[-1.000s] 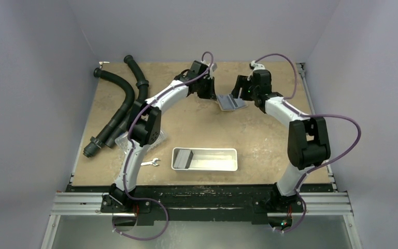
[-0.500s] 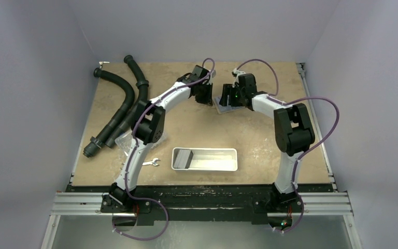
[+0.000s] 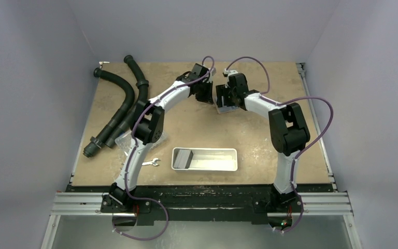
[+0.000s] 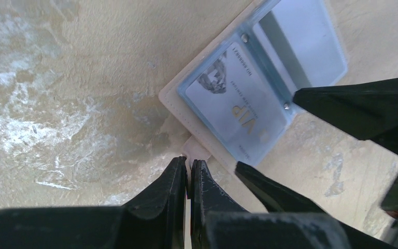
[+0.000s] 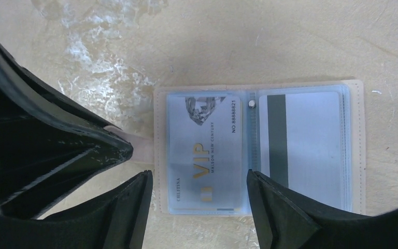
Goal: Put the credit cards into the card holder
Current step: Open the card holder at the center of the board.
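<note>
The card holder (image 5: 357,150) lies open on the table at the far middle, beige rim, two light blue sleeved panels. A VIP card (image 5: 204,155) shows in its left panel and a card with a dark stripe (image 5: 303,145) in its right. My left gripper (image 4: 189,174) is shut on the small tab at the holder's (image 4: 238,104) edge. My right gripper (image 5: 199,194) hangs open just above the left panel, one finger either side of it, touching nothing. In the top view both grippers (image 3: 205,97) (image 3: 226,100) cover most of the holder. A light grey block with a dark right side sits in the tray.
A long white tray (image 3: 217,161) sits at the near middle, a silver wrench (image 3: 151,163) to its left. Black corrugated hoses (image 3: 119,104) lie along the left side, with a clear plastic box (image 3: 120,140) by the left arm.
My right gripper has swung left from beside the holder to directly over it. The left gripper has stayed shut at the holder's tab.
</note>
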### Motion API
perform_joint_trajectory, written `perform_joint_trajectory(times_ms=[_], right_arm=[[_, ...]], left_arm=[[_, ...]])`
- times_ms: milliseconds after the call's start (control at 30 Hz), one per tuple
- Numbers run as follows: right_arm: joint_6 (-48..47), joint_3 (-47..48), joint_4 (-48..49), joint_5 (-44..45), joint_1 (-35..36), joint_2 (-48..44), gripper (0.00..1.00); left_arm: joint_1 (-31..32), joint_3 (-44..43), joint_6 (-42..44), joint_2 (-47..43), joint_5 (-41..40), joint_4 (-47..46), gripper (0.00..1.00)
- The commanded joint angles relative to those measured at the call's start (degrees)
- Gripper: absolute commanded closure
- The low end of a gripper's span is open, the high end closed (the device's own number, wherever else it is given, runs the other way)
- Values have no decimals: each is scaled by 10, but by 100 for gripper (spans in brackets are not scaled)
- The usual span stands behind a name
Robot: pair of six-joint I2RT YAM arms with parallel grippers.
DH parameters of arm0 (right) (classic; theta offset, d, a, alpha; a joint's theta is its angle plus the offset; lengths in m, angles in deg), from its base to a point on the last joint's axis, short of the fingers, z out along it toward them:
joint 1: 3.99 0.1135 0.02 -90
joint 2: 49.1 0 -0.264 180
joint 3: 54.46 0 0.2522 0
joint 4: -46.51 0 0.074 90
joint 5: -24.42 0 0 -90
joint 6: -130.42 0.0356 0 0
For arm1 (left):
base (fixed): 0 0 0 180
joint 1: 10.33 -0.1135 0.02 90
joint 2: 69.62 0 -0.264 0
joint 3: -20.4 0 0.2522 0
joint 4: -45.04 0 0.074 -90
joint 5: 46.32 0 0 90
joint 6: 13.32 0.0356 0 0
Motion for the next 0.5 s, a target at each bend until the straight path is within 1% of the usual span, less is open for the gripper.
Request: perform_joint_trajectory(times_ms=[0,300,467], right_arm=[[-13,17,-1,18,3,1,26],[-11,11,3,12,3,1,27],[-4,16,-1,33,4,4,28]], left_arm=[[-3,-44,0,-49,15,-17,100],[-3,-51,-7,-53,24,-16,100],[-4,-52,-6,-55,24,-15,100]])
